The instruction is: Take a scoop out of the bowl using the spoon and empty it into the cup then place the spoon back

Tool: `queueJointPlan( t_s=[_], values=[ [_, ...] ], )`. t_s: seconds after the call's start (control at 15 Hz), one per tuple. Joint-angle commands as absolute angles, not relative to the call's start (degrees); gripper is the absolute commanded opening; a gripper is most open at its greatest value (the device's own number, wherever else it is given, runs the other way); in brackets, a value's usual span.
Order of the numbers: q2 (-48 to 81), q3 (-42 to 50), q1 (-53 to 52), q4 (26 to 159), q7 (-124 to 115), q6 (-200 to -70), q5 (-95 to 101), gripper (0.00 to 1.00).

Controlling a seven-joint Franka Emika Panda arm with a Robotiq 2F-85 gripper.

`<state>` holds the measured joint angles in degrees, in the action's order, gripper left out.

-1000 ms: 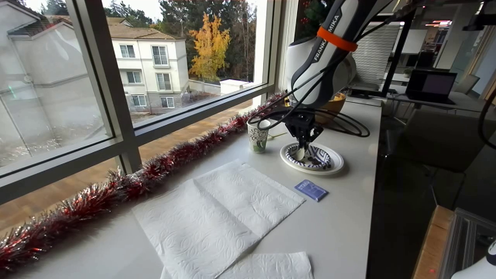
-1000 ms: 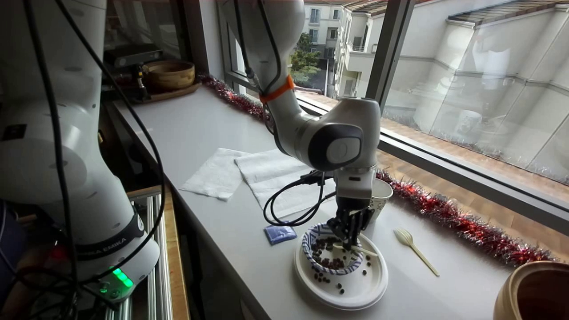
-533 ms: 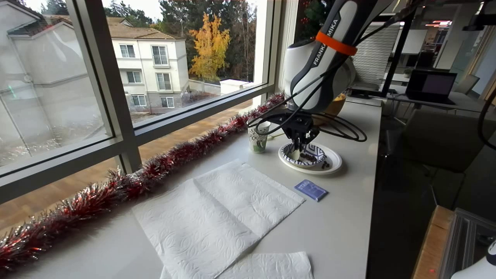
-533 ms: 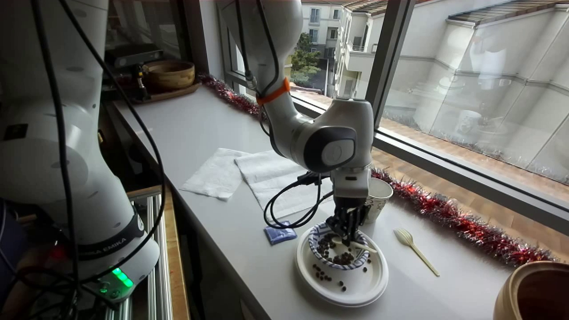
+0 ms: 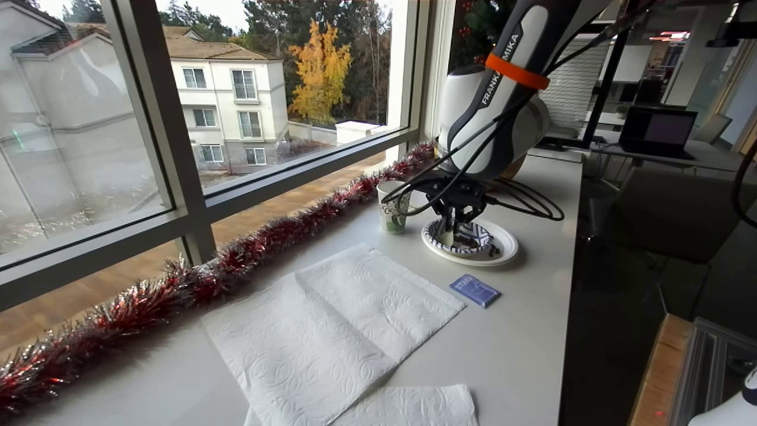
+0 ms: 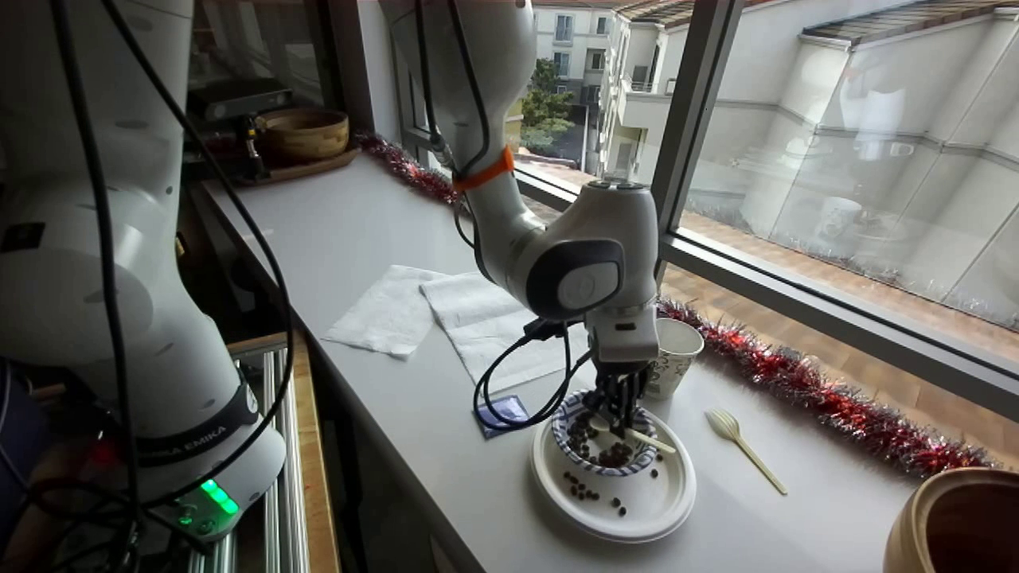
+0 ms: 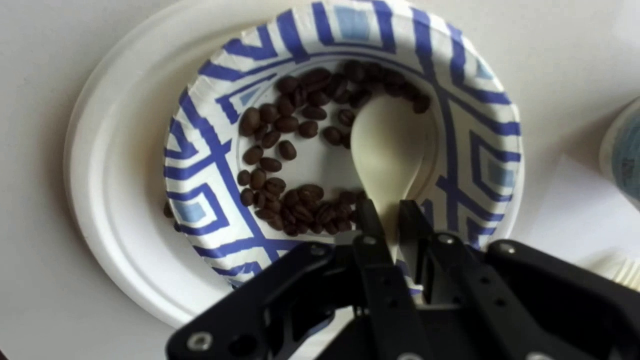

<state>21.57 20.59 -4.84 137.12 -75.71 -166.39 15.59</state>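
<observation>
- Claw (image 7: 387, 217): pinching the spoon (image 7: 387, 142) just behind its scoop end, over the bowl (image 7: 200, 165).
- Spoon: scoop end inside the bowl, among dark beans (image 7: 314, 113); contact with the bowl's floor cannot be told. In an exterior view, its handle (image 6: 653, 442) projects past the bowl's right rim.
- Bowl: seated on the plate (image 7: 115, 200); several beans lie loose on the plate.
- Cup (image 5: 391, 220): in an exterior view, upright on the tabletop (image 5: 508, 355), left of the plate and apart from it.
- Packet (image 5: 475, 290): in an exterior view, near side of the plate, beside the right corner of the towels (image 5: 343, 331).
- Fork (image 6: 747, 450): in an exterior view, flat on the tabletop, right of the plate.
</observation>
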Motion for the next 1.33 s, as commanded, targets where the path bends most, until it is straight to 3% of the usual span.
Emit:
queueJointPlan(
  t_s=[0.0,0.73,1.27],
  values=[
    [20.02,15.43,-0.39,139.38,-66.95,-166.99,8.11,0.04],
    [18.82,4.77,8.94,138.67,-44.05,-162.59,-14.06,0.04],
    [17.66,3.77,12.35,137.39,-31.0,-155.32,-25.97,0.04]
  ],
)
